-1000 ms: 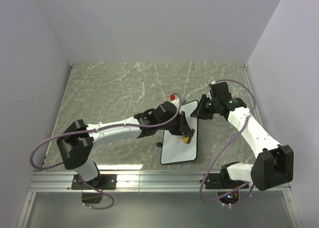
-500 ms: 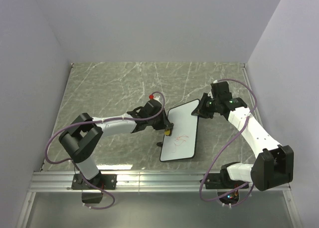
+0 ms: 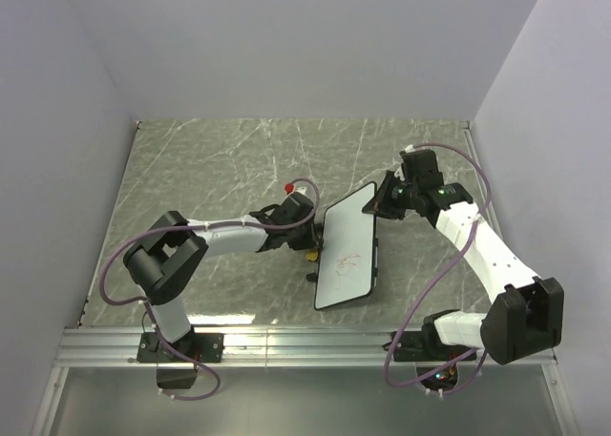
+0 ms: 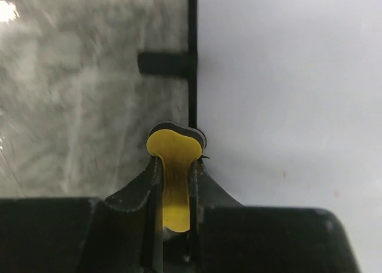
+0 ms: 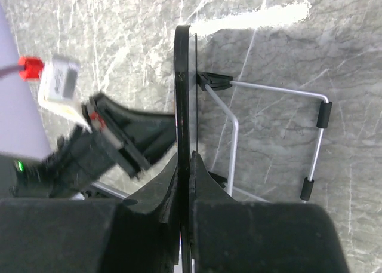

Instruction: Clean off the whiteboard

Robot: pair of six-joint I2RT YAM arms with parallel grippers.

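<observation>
Status: no brand or label legible on any view. The only marking is one red scribble [image 3: 346, 261] on the whiteboard [image 3: 355, 228], too small to read as letters. The left wrist view adds two faint red specks on the white face, not readable either.

Counts: we see two arms, one whiteboard, one yellow eraser [image 4: 172, 144] and one scribble patch. One black foot [image 4: 162, 64] shows at the board's rim in the left wrist view. One wire stand [image 5: 271, 91] sits behind the board, with two black sleeves on it.

The whiteboard sits centre-right on the grey marble table [image 3: 220, 169], between the two grippers, long axis running near-to-far. It looks tipped rather than flat. We can't tell the angle.

The right gripper [image 5: 186, 162] is clamped on the board's far right edge. The board runs edge-on between its fingers in the right wrist view, stand side to the right.

The left gripper [image 4: 175, 165] is pinched on the yellow eraser, whose rounded head sticks out past the fingertips. The head sits right at the board's thin black left rim. It looks to touch the rim and is not on the white face. The scribble is on the near half of the board, apart from the eraser.

One red cap [image 5: 28, 67] and one white module [image 5: 59, 85] show on the left wrist, as seen from the right wrist camera.
</observation>
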